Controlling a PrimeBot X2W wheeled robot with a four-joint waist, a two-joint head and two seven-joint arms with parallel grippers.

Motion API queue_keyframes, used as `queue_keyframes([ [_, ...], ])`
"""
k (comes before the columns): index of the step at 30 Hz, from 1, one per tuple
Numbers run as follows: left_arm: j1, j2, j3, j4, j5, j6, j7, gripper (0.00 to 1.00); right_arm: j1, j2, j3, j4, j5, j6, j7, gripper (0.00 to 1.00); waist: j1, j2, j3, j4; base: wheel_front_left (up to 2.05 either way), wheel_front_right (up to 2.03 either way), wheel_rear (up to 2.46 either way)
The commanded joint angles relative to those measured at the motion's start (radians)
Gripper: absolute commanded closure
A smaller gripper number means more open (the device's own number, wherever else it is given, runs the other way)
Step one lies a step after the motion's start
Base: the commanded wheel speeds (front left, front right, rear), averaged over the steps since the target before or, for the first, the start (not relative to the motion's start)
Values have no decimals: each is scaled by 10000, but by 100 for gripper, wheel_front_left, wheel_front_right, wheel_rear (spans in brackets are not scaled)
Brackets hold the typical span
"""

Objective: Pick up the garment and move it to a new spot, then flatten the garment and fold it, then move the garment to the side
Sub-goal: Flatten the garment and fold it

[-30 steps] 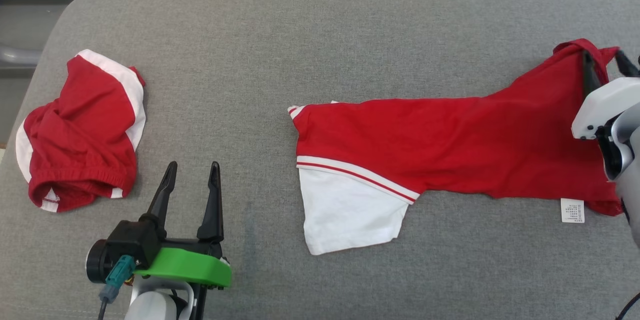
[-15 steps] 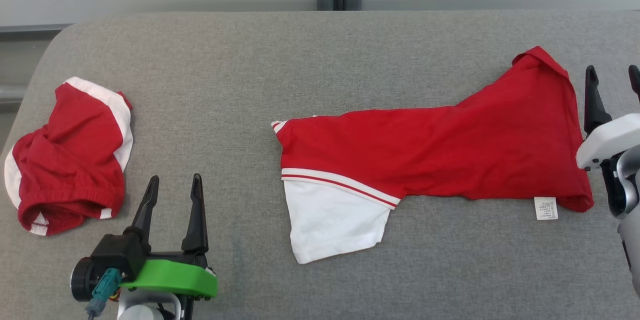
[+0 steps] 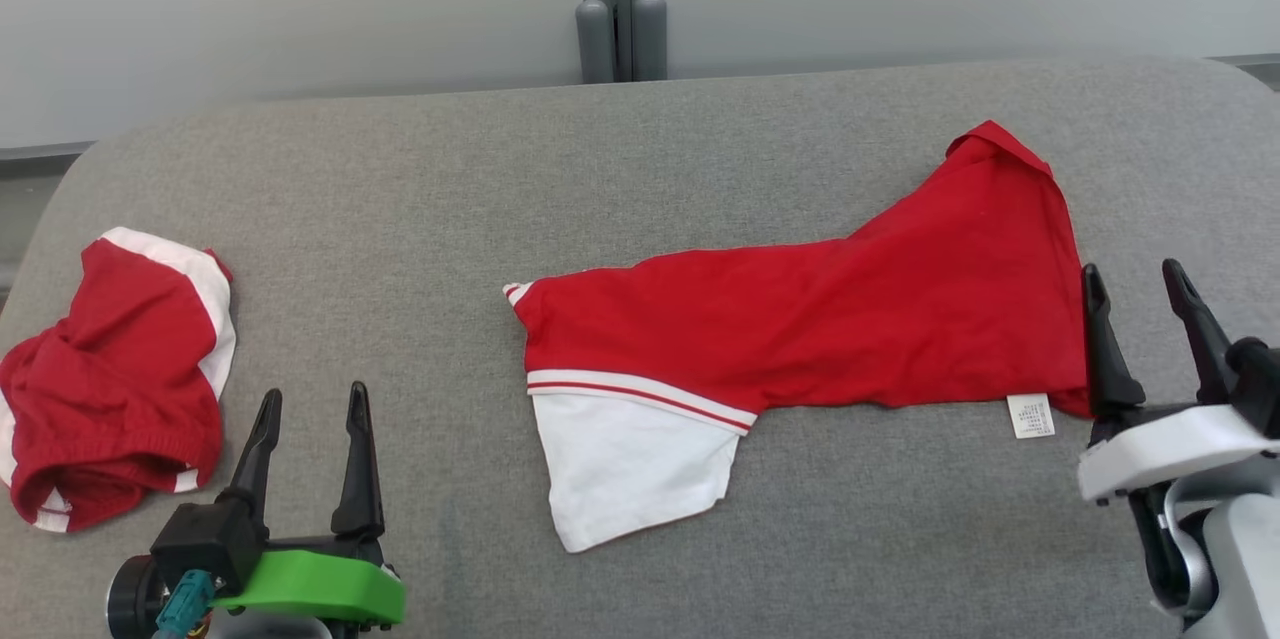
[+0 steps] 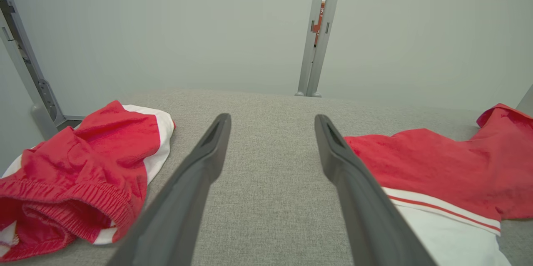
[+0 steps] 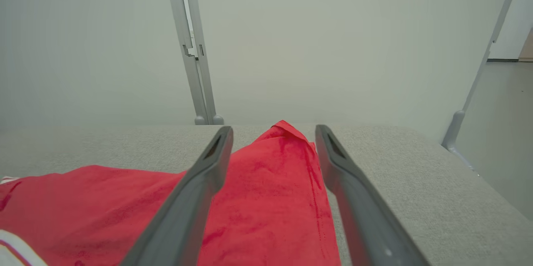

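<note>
The garment (image 3: 800,339) is a red shirt with a white sleeve and a small white label, lying stretched left to right across the grey table (image 3: 400,219). My right gripper (image 3: 1131,271) stands open just off the shirt's right edge, holding nothing. In the right wrist view that gripper (image 5: 273,129) has its fingers spread above the shirt (image 5: 266,199), whose raised far corner shows between them. My left gripper (image 3: 313,395) is open near the table's front left, apart from the cloth. In the left wrist view it (image 4: 271,118) points over bare table, with the shirt (image 4: 437,166) to its right.
A crumpled pair of red shorts with white stripes (image 3: 110,389) lies at the table's left end, also seen as the shorts (image 4: 83,162) in the left wrist view. A grey post (image 3: 620,19) stands against the pale wall behind the table.
The right gripper has opened and let go of the shirt's right corner, which now lies on the table, and has drawn back toward me. The head camera has moved, shifting the whole picture.
</note>
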Motion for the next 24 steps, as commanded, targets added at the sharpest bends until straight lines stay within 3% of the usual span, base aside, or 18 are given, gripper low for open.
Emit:
queue_keyframes([
  [1, 124, 28, 66, 5, 41, -49, 8, 0, 342, 125, -20, -305, -66, -13, -27, 0, 0, 0, -150, -142, 0, 0, 0],
  [10, 355, 28, 205, 65, 192, -68, 9, 0, 1875, 784, -25, -1556, -540, -14, -28, 0, 0, 0, -426, -302, 0, 0, 0],
  [24, 462, 29, 276, 242, 322, -54, 9, 0, 2517, 1265, 228, -1988, -747, -13, -28, 0, 0, 0, -587, -227, 0, 0, 0],
])
